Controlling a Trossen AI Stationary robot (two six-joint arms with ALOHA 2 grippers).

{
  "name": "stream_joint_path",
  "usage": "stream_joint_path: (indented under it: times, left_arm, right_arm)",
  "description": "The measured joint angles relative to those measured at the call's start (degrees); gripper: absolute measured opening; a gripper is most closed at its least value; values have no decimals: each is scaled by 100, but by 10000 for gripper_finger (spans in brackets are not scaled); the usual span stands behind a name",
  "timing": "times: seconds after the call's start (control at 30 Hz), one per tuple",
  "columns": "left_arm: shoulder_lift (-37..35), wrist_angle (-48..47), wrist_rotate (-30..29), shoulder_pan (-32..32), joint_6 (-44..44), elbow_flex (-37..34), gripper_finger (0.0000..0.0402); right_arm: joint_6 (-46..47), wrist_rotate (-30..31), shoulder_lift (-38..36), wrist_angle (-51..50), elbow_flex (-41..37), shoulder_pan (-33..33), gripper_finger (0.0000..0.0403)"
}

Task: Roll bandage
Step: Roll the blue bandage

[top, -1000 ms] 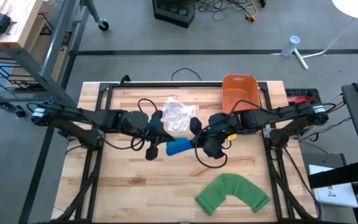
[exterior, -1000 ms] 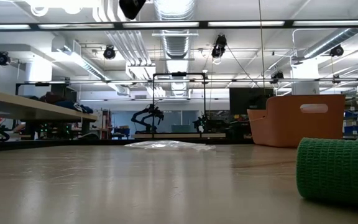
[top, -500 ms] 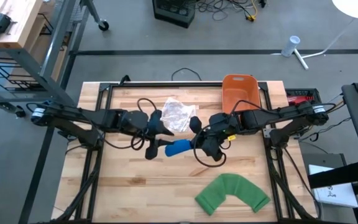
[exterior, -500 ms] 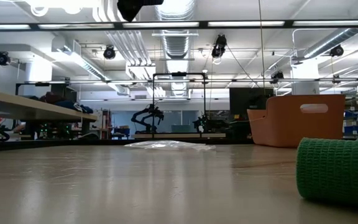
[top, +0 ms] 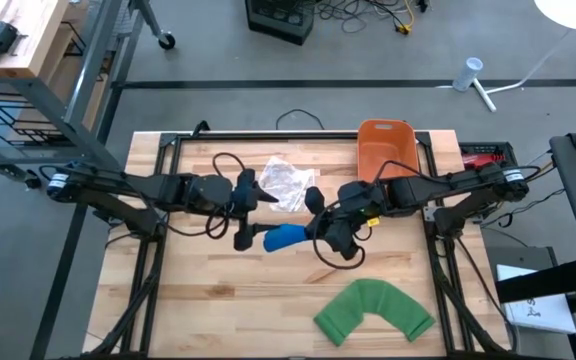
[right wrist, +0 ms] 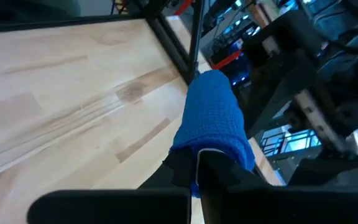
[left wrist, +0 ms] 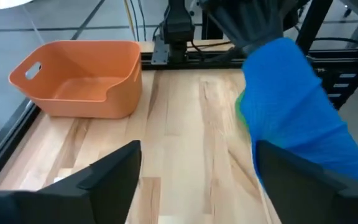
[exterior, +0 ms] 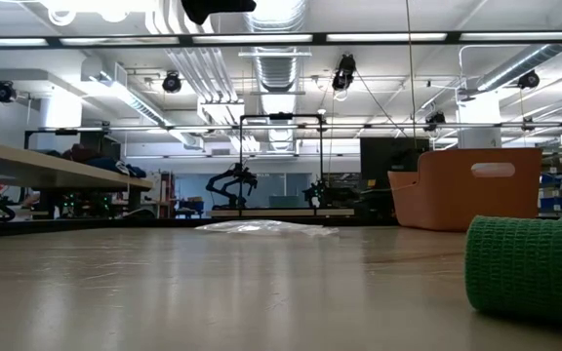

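**A:** Overall layout?

**B:** Wooden table (top: pixel 208 300), both my arms meeting over its middle. Orange bin (top: pixel 385 146) at the far edge, crumpled clear plastic wrapper (top: pixel 286 183) beside it, a loose green bandage (top: pixel 375 310) curled near the front edge, well apart from the work.

**A:** And the piece in hand?

**B:** Blue bandage (top: pixel 285 237) hangs above the middle of the table, between my two grippers. My right gripper (top: pixel 318 232) stays clamped on one end; its wrist view shows the fingers pinched together on the fabric.

**A:** What has just changed?

**B:** My left gripper (top: pixel 243 228). A second ago it was closed at the bandage's other end. Now its fingers (left wrist: pixel 114 165) stand apart, and the blue roll sits just beyond them, no contact that I can make out.

**A:** Meaning?

**B:** I judge this a release between turns. The right side alone carries the roll. Next the left likely needs a fresh hold to wind further. Risk: the free end loosens while unsupported.
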Motion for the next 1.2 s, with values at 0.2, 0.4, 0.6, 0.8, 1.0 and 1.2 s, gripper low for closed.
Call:
stream_joint_path:
  times: [0.2,0.4,0.6,0.8,1.0,1.2]
  left_arm:
    - [146,231,124,-11,-240,0,331]
    - [204,469,1026,1,-994,0,353]
    - [159,56,1179,4,-1961,0,354]
    - [151,-382,858,31,-1997,0,343]
    - [-100,-467,521,33,-1666,0,339]
    - [-671,-595,-183,58,-1395,0,346]
  right_arm:
    - [-83,-4,-2,114,2,46,0]
    - [-112,-63,-4,71,2,59,0]
    - [-239,-33,-9,-37,2,59,0]
    - [-236,30,-9,-48,17,107,0]
    - [-236,65,-12,-43,84,123,0]
    - [-304,7,-91,-3,87,134,0]
